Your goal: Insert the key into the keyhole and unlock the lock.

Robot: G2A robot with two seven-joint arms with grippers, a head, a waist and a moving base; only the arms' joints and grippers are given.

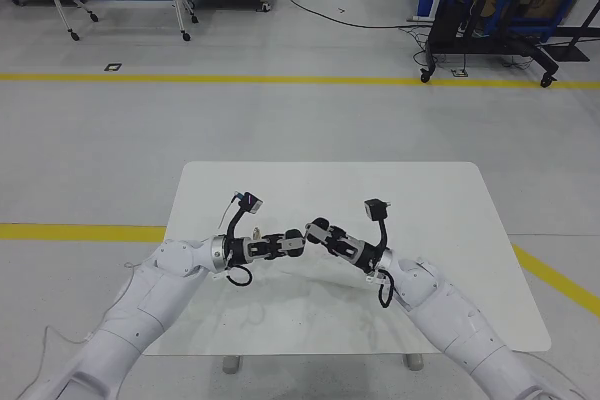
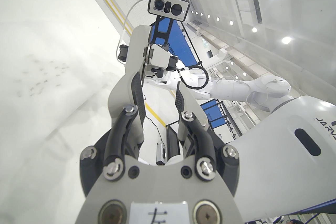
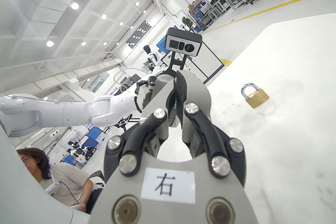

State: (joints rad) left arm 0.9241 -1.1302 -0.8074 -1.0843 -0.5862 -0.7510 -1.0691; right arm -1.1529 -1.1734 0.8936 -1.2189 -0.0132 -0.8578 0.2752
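Slippage is what I'm worrying about here. Both arms are hovering over the middle of the table (image 1: 450, 200), tip to tip. The left gripper (image 2: 157, 83) is holding its fingers partly open with nothing between them. The right gripper (image 3: 175, 88) is pressing its fingers together, and I can't tell if a key is sitting in there. If this is shaping up as a hand-off, a small key could be twisting or dropping out while one side is letting go.

Meanwhile the padlock (image 3: 255, 95) is lying loose on the table, off to the side of the right gripper, with nothing holding it. Pushing a key at it is probably just going to shove it along. It's looking like it's resting flat, long axis running shackle-to-body. The shackle is closed and pointing toward the nearest table edge, and the keyhole end is facing away, hole itself hidden.
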